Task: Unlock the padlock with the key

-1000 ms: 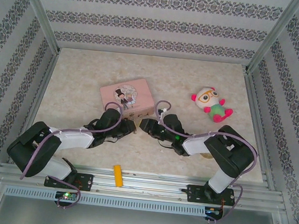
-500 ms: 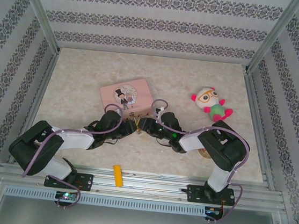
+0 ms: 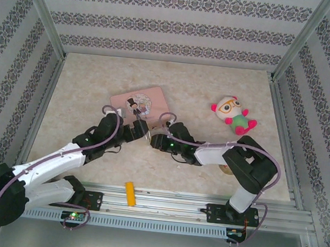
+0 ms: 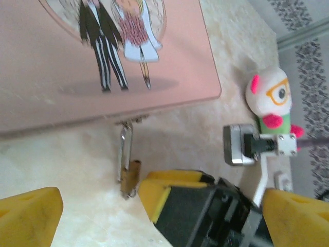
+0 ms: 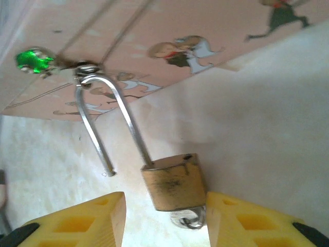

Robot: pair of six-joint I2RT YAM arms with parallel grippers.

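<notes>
pink tin point(image 3: 156, 98): I see it flat on the table point(image 3: 92, 79).
soft toy point(image 3: 233, 114): lies well right of the pink tin.
yellow block point(image 3: 129, 193): by the near edge.

The padlock point(image 5: 175, 181) has a dull, scuffed brass body and a polished steel shackle point(image 5: 131, 126); the pink tin point(image 4: 46, 67) looks smooth and satin.

No text, numbers or brand marks can be read. The pink tin point(image 4: 51, 77) bears a cartoon couple; the padlock point(image 5: 175, 181) looks unmarked, though blurred.
</notes>
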